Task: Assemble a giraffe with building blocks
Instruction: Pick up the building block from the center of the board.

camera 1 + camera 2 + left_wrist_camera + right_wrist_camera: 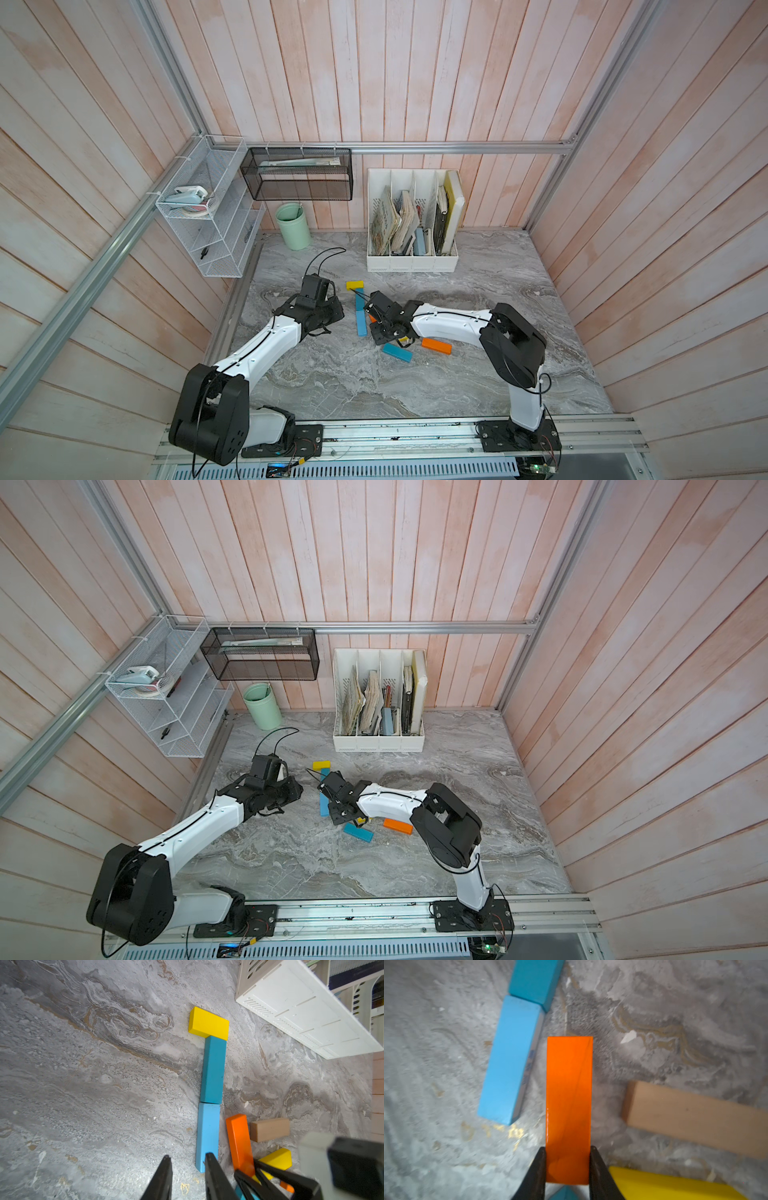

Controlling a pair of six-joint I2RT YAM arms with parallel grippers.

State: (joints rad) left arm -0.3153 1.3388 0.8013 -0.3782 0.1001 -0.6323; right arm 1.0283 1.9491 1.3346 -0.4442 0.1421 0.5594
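— Grey marble tabletop [332,386] under pink plank walls [415,83], with a white file rack [411,266] at the back edge. Where do you want me to start?

— With my left gripper [188,1156].

— It hovers left of the middle. Its jaws stand apart with bare marble between them, so you hold nothing there. One fingertip overlaps the front end of the light blue bar [207,1132]; I cannot tell whether it touches.

— And the giraffe [361,324]?

— It lies just right of that gripper. Your yellow head bar [208,1023] lies crosswise nearest the back edge. The teal bar [214,1070] meets it end-on and the light blue bar butts against the teal one. Together they make a straight neck running toward the front edge.

— My right gripper [568,1147]?

— It is clamped across the narrow width of an orange bar [569,1095], close to one end. Most of the bar juts out past the fingertips. It sits just beside the neck's front end, nearly parallel to it and not touching.

— How will it handle?

— I judge it light, stiff painted wood. The glossy faces may slip, and held that near the end it could pivot as you swing. Take the bars nearer the middle, across the narrow sides.

— What is further right?

— The tan bar [269,1129] and second yellow bar [277,1159] lie just beside your right gripper. A loose teal bar [397,352] and a second orange bar [436,345] lie beyond, toward the front edge.
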